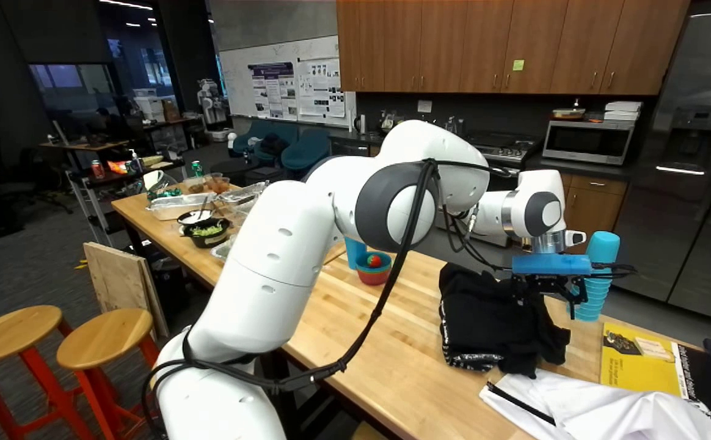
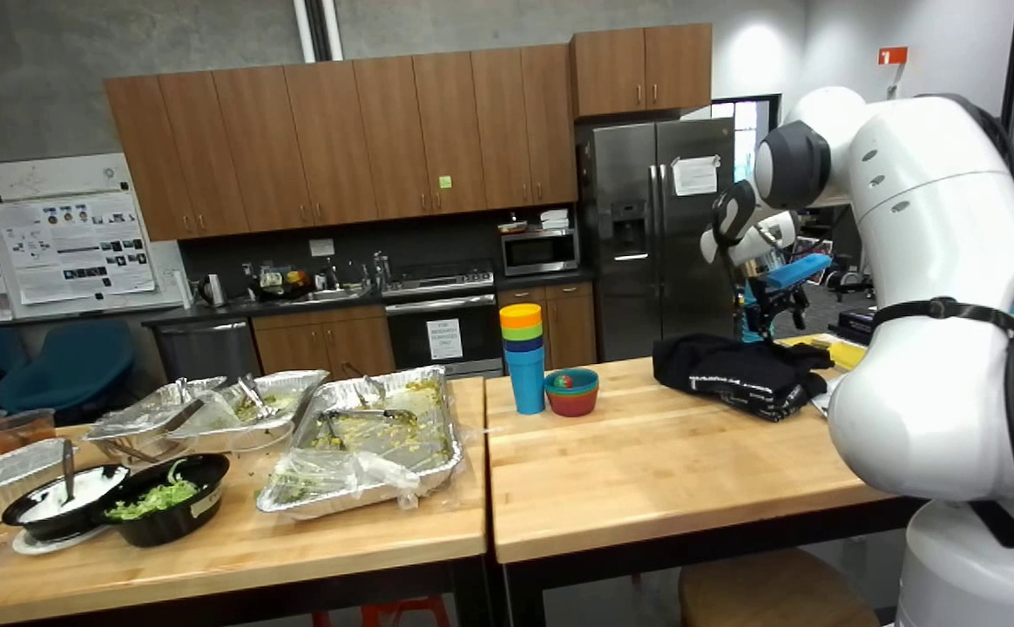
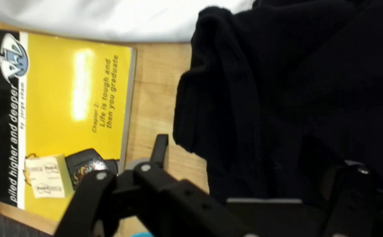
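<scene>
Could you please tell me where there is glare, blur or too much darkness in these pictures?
Wrist view: a glare streak lies on the yellow-and-black rectangular book; the folded black cloth loses most fold detail towards the right; the black two-fingered gripper looks blurred. In an exterior view, a bright patch of light shows on the pale grey wall.

- The arm I'm driving from here has smooth, rounded white shells, with small oval recesses set into them.
- I can see wide dark grey bands ringing it in places, one of them framing a plain white disc.
- A thick black cable bundle runs along the outside, and a black strap circles the white surface.
- Further along, I make out silver metal and a bright blue casing.
- My gripper is black and angular, its linkages dotted with round silver pins.
</scene>
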You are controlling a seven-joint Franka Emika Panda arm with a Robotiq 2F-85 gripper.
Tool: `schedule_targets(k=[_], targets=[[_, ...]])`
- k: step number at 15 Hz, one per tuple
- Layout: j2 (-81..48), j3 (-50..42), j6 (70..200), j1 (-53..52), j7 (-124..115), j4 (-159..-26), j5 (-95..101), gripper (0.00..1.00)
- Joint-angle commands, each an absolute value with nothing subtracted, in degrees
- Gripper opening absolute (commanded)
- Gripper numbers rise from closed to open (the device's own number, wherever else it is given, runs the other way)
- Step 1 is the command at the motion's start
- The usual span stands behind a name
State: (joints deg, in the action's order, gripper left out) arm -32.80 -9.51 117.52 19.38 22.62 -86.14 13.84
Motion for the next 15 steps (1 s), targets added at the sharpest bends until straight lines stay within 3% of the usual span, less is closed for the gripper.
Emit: schedule_targets(k=[1,4,9,15], targets=[[-36.09,-6.61,121.01,22.75,33.89,-81.13,10.14,1.0],[-39.24,-6.7,118.21,22.77,35.72,-76.75,9.66,1.0],[-45.36,-7.87,99.1,21.97,33.17,-67.84,10.44,1.0],[-50.54,-5.61,99.2,25.9,39.91,-61.22,6.24,1.0]])
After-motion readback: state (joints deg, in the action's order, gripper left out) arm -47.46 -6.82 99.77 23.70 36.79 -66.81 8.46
